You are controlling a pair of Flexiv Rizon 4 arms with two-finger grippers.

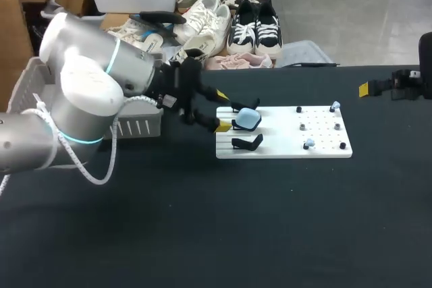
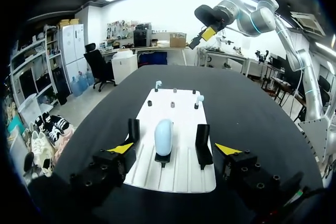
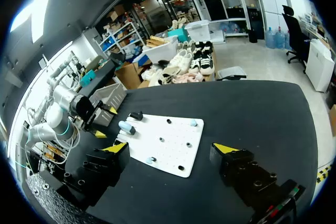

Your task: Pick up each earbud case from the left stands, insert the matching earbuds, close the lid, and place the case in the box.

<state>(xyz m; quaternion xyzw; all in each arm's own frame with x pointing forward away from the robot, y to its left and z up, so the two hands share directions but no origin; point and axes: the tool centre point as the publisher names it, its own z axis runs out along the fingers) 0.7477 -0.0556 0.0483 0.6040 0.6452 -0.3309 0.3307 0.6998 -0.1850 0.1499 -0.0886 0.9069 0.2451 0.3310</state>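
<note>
Currently left gripper (image 1: 223,110) fingers apart, blue case (image 1: 248,120) just ahead on its stand, board's (image 1: 283,148) 9 o'clock end. Right gripper (image 3: 170,148) apart too, 3 o'clock. Box (image 1: 145,126) contents hidden.

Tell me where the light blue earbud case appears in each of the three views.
Head view: the earbud case sits on the middle stand at the left end of the white board, just ahead of the left tool.
Left wrist view: upright, close ahead of the tool, between two empty black stands.
Right wrist view: at the board's far end, near the left arm.
Shared landmark: the white board.
</note>
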